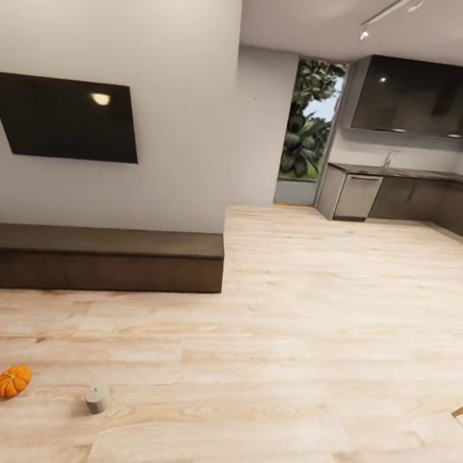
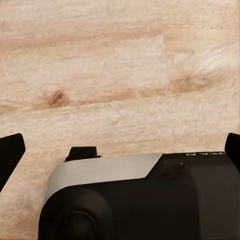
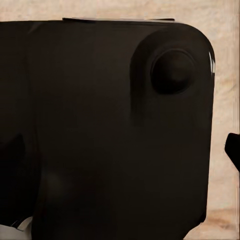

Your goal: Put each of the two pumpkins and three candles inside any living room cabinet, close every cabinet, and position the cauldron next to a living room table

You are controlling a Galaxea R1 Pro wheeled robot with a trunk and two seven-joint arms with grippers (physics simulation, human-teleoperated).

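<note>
One orange ribbed pumpkin (image 1: pixel 12 381) lies on the wood floor at the lower left of the head view. A short beige candle (image 1: pixel 96 398) sits on the floor a little to its right, slightly tilted. Behind them, the long low dark brown cabinet (image 1: pixel 101 265) runs along the wall with its fronts shut. The cauldron and the table are out of view. In the left wrist view my left gripper (image 2: pixel 120 150) is open, its dark fingertips (image 2: pixel 10 155) far apart over bare floor. My right gripper (image 3: pixel 120 150) also looks open, with one fingertip (image 3: pixel 233 149) at the picture's edge.
A black TV (image 1: pixel 65 116) hangs above the cabinet. Dark kitchen cupboards (image 1: pixel 425 98) and a counter (image 1: pixel 407 174) stand at the back right, beside a glass door (image 1: pixel 309 126) with plants. Open floor stretches between. A pale corner (image 1: pixel 462 411) pokes in at the right edge.
</note>
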